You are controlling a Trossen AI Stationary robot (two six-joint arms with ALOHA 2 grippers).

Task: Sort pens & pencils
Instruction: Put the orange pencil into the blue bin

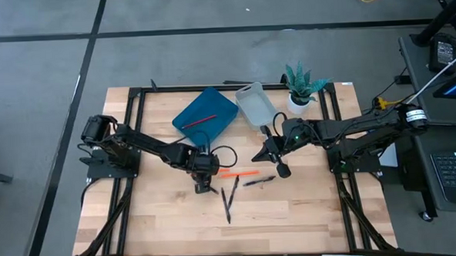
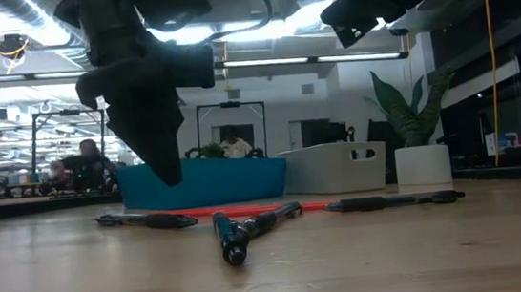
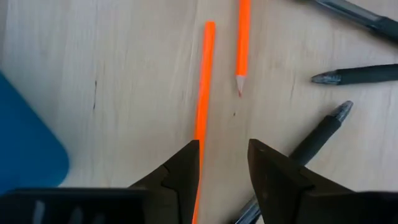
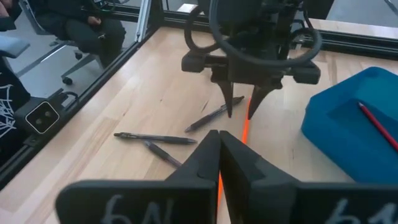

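Two orange pencils lie side by side on the wood table, with black pens beside them. My left gripper stands open, pointing down just above them. The longer pencil runs under the edge of one finger. In the low view its fingers hang clear of the table. My right gripper is shut on nothing, raised toward the table's right side. A red pencil lies in the blue tray.
More black pens lie scattered near the table's middle. A pale bin stands right of the blue tray, and a potted plant at the far right. Bare wood lies toward the near edge.
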